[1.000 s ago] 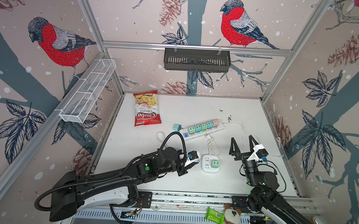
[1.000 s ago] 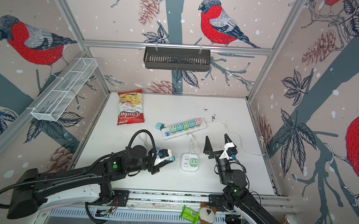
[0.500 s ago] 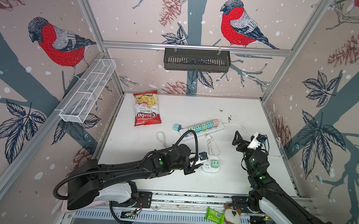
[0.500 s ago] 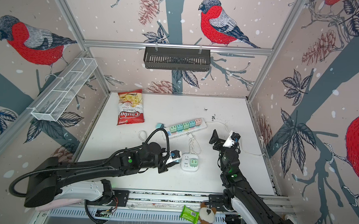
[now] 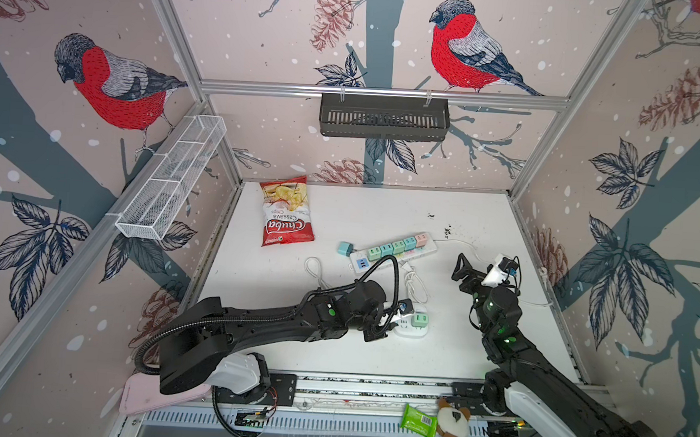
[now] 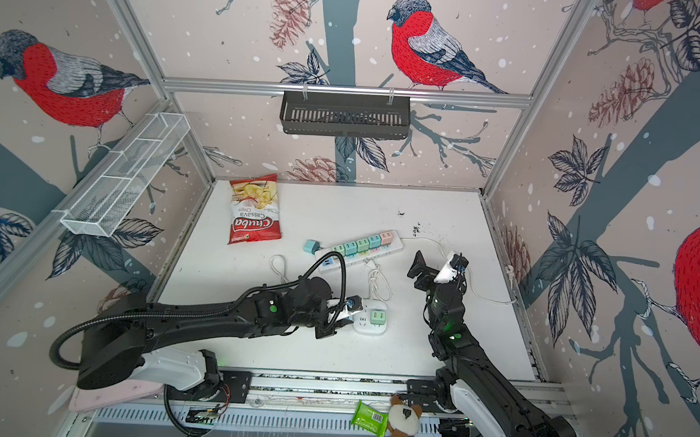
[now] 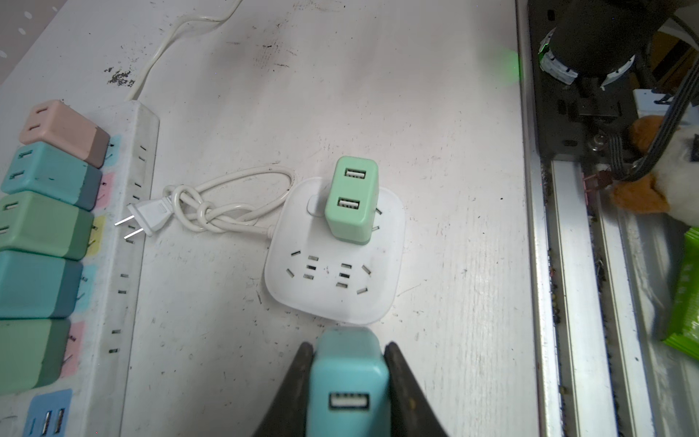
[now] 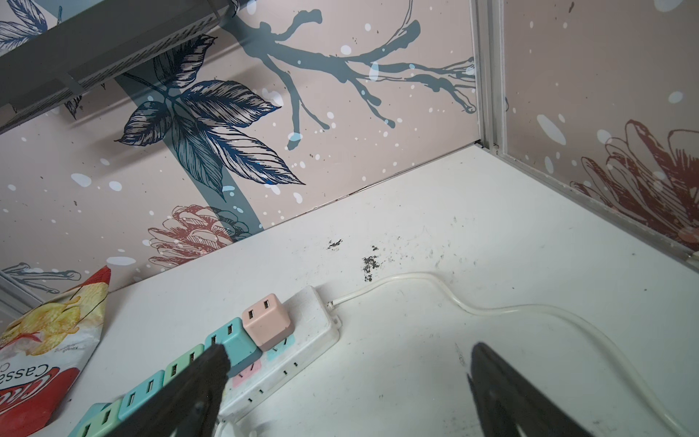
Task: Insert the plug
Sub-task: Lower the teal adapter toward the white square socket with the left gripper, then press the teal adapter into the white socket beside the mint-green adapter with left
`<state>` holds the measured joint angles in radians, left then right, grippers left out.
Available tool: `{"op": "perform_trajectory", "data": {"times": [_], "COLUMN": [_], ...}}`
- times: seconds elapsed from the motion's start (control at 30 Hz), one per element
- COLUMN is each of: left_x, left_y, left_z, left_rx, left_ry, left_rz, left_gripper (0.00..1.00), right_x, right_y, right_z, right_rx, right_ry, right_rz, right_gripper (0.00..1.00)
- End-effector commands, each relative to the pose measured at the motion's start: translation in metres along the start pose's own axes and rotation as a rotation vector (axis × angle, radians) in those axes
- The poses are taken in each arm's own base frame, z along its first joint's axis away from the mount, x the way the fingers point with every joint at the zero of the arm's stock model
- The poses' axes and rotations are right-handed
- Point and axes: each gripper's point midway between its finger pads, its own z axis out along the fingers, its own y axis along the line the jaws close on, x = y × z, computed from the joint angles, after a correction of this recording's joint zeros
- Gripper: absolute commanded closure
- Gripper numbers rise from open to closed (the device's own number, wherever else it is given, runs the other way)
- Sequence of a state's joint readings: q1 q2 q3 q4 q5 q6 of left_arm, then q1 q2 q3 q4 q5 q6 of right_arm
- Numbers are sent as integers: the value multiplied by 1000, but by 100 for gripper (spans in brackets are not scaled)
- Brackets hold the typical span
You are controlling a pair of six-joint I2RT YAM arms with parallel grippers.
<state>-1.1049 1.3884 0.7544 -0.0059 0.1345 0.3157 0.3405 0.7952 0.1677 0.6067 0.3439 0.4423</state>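
My left gripper (image 7: 348,346) is shut on a teal plug (image 7: 348,382) with a USB port on its back. The plug's front end hovers at the near edge of a white square socket block (image 7: 333,291), whose two nearest sockets show bare. A light green plug (image 7: 351,200) stands inserted in the block's far half. In both top views the left gripper (image 5: 393,316) (image 6: 343,315) sits just left of the block (image 5: 412,331). My right gripper (image 5: 485,266) (image 8: 348,353) hangs open and empty above the table's right side, away from the block.
A long power strip (image 5: 394,249) carrying several coloured plugs lies behind the block, with a loose teal plug (image 5: 344,248) at its left end. The block's knotted white cord (image 7: 227,204) lies between them. A chips bag (image 5: 286,211) is at the back left. A stuffed toy (image 5: 452,425) and green packet (image 5: 419,421) rest on the front rail.
The left gripper has carried the teal plug down and slightly to the right, closer to the square socket block. The right gripper has swung back and turned, still open.
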Motion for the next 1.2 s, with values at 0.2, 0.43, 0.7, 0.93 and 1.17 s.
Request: {"op": "perform_trajectory", "data": {"times": [0.2,0.43,0.7,0.93,1.17], "left_x": [-6,-14,-13,-11,-10], "left_y": [-12,-1,2,2,1], "left_z": [18,32,41,48,53], "left_rx": [89,69,87,119,146], "left_ry": [-8,32,67,60,71], "left_rz": [179,211,198,169,146], "left_gripper": [100,100,100,100,100], "right_x": [-3,-7,-7,-7,-7], "right_y": [-1,-2,-2,-3,-5], "right_z": [-6,-15,-13,-14,-14], "right_rx": [-22,-51,-54,-51,-49], "right_ry": [-20,-64,-56,-57,-58], "right_rz": [28,47,50,54,56], "right_gripper": [0,0,0,0,0]}}
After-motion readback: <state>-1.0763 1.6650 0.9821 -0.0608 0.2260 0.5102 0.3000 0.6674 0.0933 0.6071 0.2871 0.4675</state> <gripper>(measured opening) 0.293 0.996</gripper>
